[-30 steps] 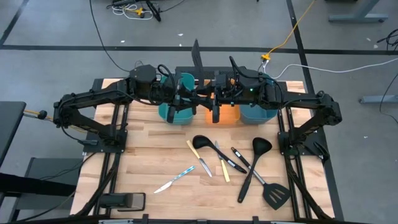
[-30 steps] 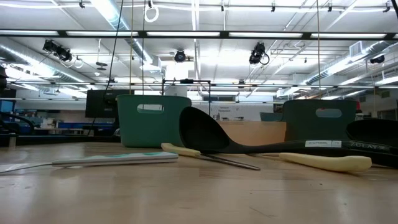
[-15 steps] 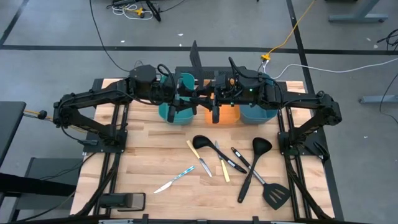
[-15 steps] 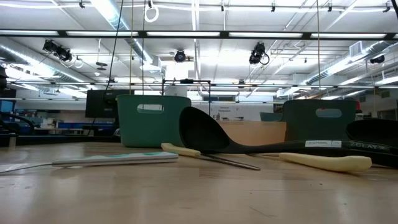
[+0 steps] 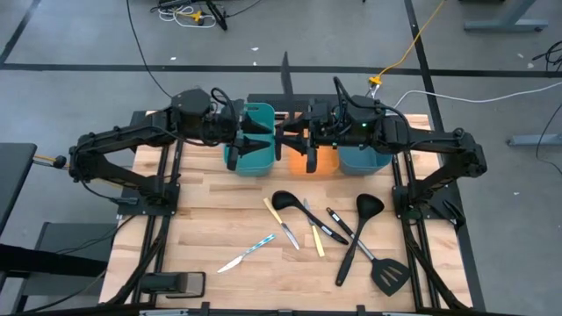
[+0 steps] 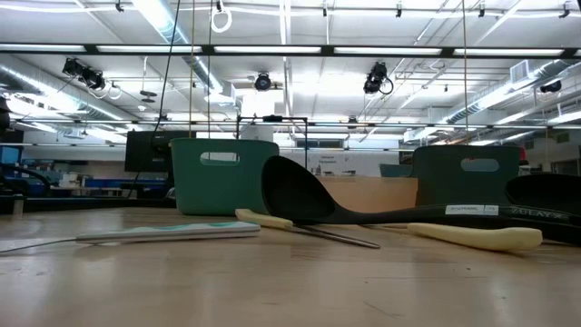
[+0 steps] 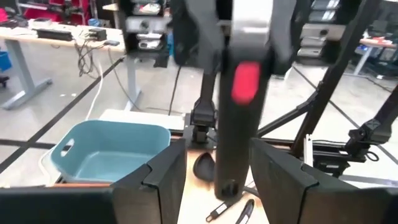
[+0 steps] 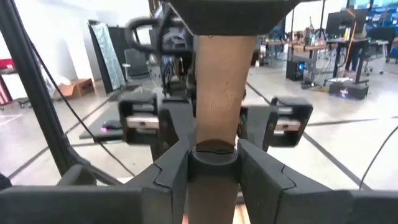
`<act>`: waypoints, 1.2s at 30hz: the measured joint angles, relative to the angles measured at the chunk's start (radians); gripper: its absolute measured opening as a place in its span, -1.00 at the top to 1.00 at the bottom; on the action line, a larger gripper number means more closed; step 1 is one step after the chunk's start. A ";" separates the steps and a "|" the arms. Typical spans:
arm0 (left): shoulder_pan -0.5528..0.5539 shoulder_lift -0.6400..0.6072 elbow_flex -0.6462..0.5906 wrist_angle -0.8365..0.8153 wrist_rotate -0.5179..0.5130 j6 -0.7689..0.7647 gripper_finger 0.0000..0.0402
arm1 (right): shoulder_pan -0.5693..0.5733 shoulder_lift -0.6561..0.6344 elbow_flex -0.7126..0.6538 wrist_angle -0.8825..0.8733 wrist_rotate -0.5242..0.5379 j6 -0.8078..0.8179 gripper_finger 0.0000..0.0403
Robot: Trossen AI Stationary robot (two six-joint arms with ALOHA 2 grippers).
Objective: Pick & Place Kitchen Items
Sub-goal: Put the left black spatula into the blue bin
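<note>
In the high view, both arms reach in over the back of the desk [image 5: 219, 219]. There the left hand [image 5: 269, 145] and the right hand [image 5: 304, 143] face each other, close together, above the gap between a teal bin [image 5: 255, 114] and an orange tray [image 5: 321, 163]. A second teal bin [image 5: 360, 160] stands beside the tray. A black utensil [image 5: 284, 70] stands up between the hands. The other kitchen items lie nearer the front of the desk: a black spoon [image 5: 285, 200], a black ladle [image 5: 368, 205], a black spatula [image 5: 391, 275], a light-blue knife [image 5: 252, 252] and a pale yellow knife [image 5: 317, 240].

The low view shows no hand. The spoon [image 6: 295, 189] lies before the two bins, with the light-blue knife [image 6: 163, 233] and a yellow handle [image 6: 477, 237] to either side.

In the left wrist view, the left hand [image 7: 217, 168] stands wide. The utensil's black handle [image 7: 239, 124] hangs between its fingers [image 7: 165, 180] with a gap on each side.

In the right wrist view, the right hand [image 8: 214, 165] is clamped on the utensil [image 8: 217, 81], and its fingers [image 8: 171, 168] press against it from both sides.
</note>
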 joint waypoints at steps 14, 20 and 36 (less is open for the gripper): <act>0.007 -0.057 0.000 -0.016 -0.038 -0.011 0.10 | -0.006 -0.076 0.000 -0.083 0.037 -0.017 0.40; 0.007 -0.055 0.000 -0.016 -0.042 -0.011 0.10 | -0.011 -0.093 0.000 -0.103 0.037 -0.017 0.40; 0.009 -0.090 -0.001 -0.024 -0.064 -0.034 0.10 | -0.073 -0.093 0.000 -0.227 0.028 0.010 0.40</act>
